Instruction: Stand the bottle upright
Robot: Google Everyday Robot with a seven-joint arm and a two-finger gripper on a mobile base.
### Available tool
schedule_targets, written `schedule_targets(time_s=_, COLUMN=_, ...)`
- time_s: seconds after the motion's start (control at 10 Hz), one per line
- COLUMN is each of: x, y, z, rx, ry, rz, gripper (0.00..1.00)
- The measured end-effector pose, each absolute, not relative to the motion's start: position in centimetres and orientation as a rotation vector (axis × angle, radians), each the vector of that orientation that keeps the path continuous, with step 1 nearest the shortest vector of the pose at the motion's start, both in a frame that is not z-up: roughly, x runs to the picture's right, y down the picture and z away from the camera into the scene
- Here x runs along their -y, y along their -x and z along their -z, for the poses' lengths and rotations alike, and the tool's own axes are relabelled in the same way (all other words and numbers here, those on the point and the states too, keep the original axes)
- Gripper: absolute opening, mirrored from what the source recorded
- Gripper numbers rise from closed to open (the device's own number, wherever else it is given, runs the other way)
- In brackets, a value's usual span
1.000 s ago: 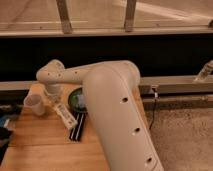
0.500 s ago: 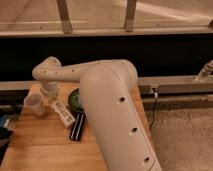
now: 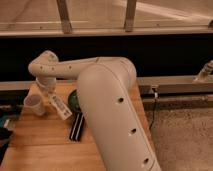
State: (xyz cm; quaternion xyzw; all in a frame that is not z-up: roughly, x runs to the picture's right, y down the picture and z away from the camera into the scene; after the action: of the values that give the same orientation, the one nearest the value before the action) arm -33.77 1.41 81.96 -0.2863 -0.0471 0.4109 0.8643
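The bottle [image 3: 59,106] is slim and white with a dark-printed label. It hangs tilted from my gripper above the wooden table [image 3: 40,145], its upper end pointing to the back left, between the cup and the green dish. My gripper [image 3: 47,90] hangs at the end of the white arm, right over the bottle's upper end and just behind the cup. The wrist hides where the gripper meets the bottle.
A white round cup [image 3: 34,104] stands just left of the bottle. A dark green round dish [image 3: 73,99] lies to its right. A flat black bar with white stripes [image 3: 76,125] lies in front. My bulky arm [image 3: 112,115] covers the table's right side. A dark object [image 3: 5,131] sits at the left edge.
The wrist and gripper have moved left and up, ending over the bottle's upper end. The arm's elbow has hardly moved. The cup and the bar have not moved.
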Motion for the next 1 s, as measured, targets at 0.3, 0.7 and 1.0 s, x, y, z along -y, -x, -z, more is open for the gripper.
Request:
schedule_targets(time_s=0.3, x=0.5, y=33.0, z=-82.1, rx=0.197, ry=0.549, rz=-0.916, gripper=0.0)
schedule_targets(time_s=0.7, x=1.5, y=32.5, z=-82.3, rx=0.223, ry=0.528, rz=-0.948, gripper=0.0)
schedule_targets(time_s=1.0, x=2.3, y=33.1, z=-82.6, rx=0.253, ry=0.512, rz=-0.954, gripper=0.0)
